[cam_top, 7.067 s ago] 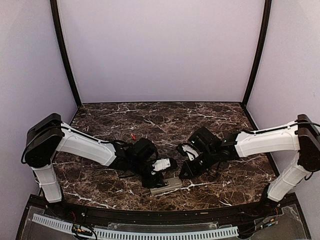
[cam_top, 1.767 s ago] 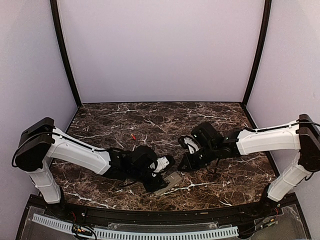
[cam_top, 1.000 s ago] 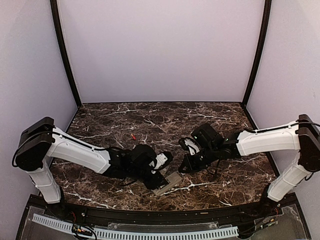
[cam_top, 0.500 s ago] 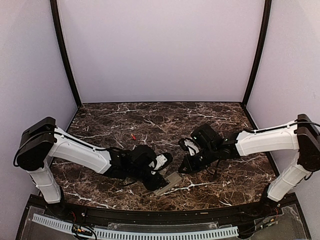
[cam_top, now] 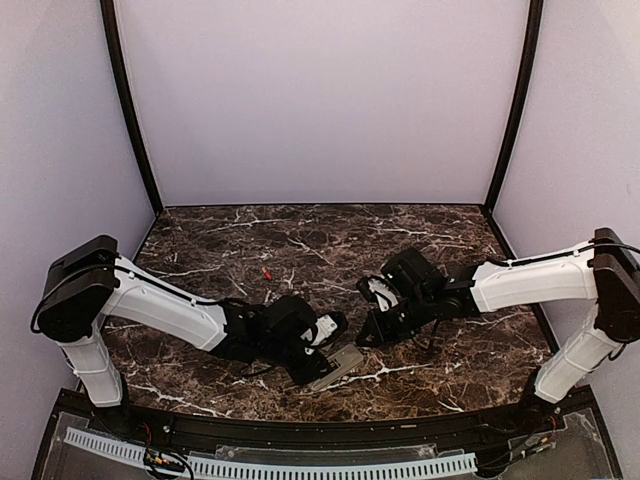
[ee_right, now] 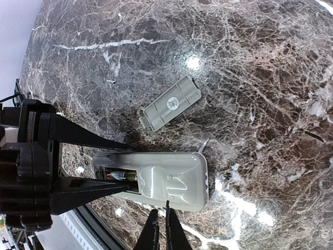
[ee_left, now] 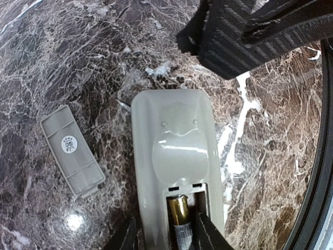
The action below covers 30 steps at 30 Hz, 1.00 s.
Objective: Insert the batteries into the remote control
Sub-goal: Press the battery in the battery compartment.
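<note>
Now, remote control: the small greyish-beige rectangular plastic handset lies back-up on the dark marble-patterned table, near its front edge and between the two arms. I judge it lies face down so the bay can be reached from above.
battery bay: the open rectangular recess at one end holds one slim dark battery with a gold cap. The fingers hide the rest of the bay.
left gripper: its black fingers stand apart, straddling the bay end, clamped on nothing visible. It is probably seating the cell or steadying the handset.
right gripper: its slim tips are pressed together and empty, hovering above the table near the remote's edge away from the bay.
cover: the small flat grey plastic lid lies inside-up just beside the remote, apart from it, which leaves the bay open.
spare battery: a tiny red cylinder lies well apart, farther back, not yet loaded.
</note>
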{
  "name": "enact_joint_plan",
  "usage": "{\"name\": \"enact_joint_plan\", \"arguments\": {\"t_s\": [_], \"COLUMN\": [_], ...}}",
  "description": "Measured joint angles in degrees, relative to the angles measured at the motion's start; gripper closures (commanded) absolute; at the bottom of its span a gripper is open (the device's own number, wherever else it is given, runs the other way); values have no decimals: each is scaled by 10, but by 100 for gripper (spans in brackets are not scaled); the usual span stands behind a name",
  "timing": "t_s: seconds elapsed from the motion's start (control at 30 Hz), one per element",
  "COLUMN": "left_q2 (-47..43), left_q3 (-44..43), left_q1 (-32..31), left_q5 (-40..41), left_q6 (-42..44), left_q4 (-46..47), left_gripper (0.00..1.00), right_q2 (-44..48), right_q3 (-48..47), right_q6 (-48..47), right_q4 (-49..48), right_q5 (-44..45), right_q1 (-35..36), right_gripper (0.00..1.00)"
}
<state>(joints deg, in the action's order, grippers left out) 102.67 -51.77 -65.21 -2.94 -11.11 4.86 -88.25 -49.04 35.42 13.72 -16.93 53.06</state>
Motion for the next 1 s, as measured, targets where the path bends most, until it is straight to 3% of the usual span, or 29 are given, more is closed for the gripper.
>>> {"name": "enact_joint_plan", "arguments": {"t_s": [0.43, 0.67, 0.73, 0.83, 1.0], "left_q2": [0, 2, 2, 2, 5], "left_q3": [-1, -2, -2, -2, -2], "left_q1": [-3, -3, -3, -2, 3], "left_q5": [11, 6, 3, -8, -19], "left_q6": [23, 43, 47, 53, 68], "left_q4": [0, 2, 2, 3, 12], "left_gripper": [84, 87, 81, 63, 53], "right_q2": [0, 1, 2, 2, 2], "right_q3": [2, 3, 3, 3, 3], "right_q6": [-6, -7, -8, -9, -9], "right_q4": [0, 0, 1, 1, 1], "right_q5": [0, 1, 1, 1, 1], "right_q1": [0, 0, 0, 0, 0], "right_gripper": [95, 94, 94, 94, 93]}}
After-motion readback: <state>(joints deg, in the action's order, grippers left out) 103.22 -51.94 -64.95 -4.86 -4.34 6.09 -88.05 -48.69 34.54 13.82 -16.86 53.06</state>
